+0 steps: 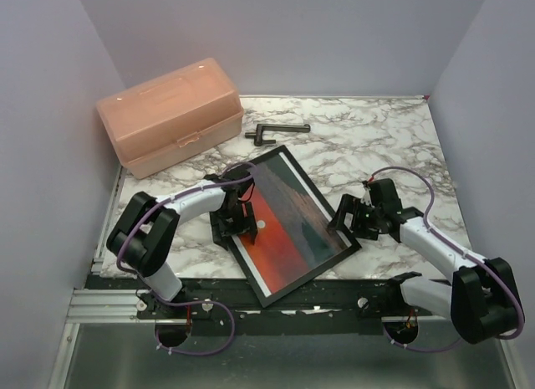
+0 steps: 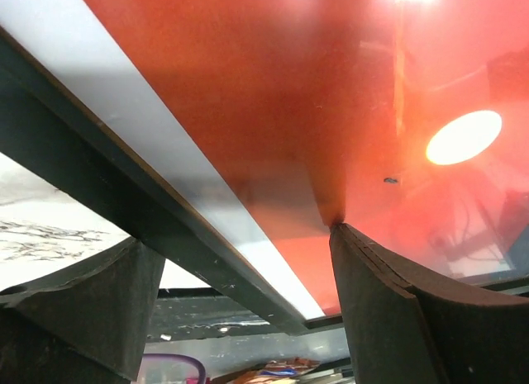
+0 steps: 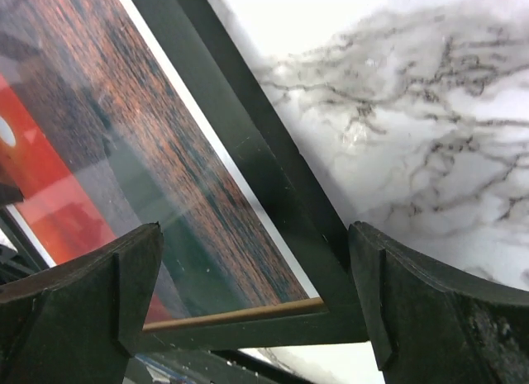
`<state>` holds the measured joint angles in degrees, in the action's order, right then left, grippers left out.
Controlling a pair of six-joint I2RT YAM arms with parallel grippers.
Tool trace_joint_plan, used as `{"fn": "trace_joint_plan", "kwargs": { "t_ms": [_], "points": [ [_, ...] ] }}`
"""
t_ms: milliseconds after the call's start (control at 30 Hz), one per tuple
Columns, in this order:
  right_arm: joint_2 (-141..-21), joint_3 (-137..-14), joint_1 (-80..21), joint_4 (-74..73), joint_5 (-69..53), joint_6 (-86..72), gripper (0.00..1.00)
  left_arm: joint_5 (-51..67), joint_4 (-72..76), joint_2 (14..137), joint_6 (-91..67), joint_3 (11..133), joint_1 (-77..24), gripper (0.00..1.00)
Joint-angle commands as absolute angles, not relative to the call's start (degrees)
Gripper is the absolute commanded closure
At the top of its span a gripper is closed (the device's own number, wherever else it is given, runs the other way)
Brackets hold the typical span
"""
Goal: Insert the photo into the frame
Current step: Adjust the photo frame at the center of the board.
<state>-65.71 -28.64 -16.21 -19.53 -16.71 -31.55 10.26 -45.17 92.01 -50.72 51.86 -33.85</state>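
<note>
The left hand (image 1: 238, 217) stands wide over the left long edge of the frame (image 1: 316, 274). In its wrist view one finger (image 2: 83, 310) is outside the black rim and the other (image 2: 397, 310) touches the pane with its tip. No clamp shows, and whether that edge is lifted I cannot tell. The right hand (image 1: 341, 217) is at its widest at the frame's right long edge, with a corner of the rim between its fingers (image 3: 430, 310).

The photo (image 1: 288, 230) sits in the frame behind the pane, red sky and white sun by the left hand and dark sea toward the right hand. The frame lies slantwise on the marble desk (image 1: 376, 138), between the arms. Farther back are a dark tool (image 1: 272, 131) and a closed peach box (image 1: 171, 113)
</note>
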Motion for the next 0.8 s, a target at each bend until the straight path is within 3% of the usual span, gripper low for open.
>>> {"fn": "trace_joint_plan", "kwargs": {
  "t_ms": [0,333,533,767],
  "points": [
    [-65.2,-26.4,-20.9,-30.5,-34.6,-40.1,0.00,19.7,-23.4,96.6,-49.2,59.7,-36.3,0.22],
    [-65.0,-28.2,-22.5,-33.5,-35.9,-38.8,0.00,22.1,-27.9,106.3,-46.6,74.7,-38.4,0.22],
    [-65.9,-30.3,-24.9,-32.9,-37.8,-38.5,0.00,22.8,-30.0,108.8,-44.9,77.4,-38.8,0.20],
    [-69.7,-33.7,-28.6,-32.5,-37.6,-37.1,0.00,13.3,-37.9,107.4,-39.8,78.6,-38.8,0.10]
  ]
}}
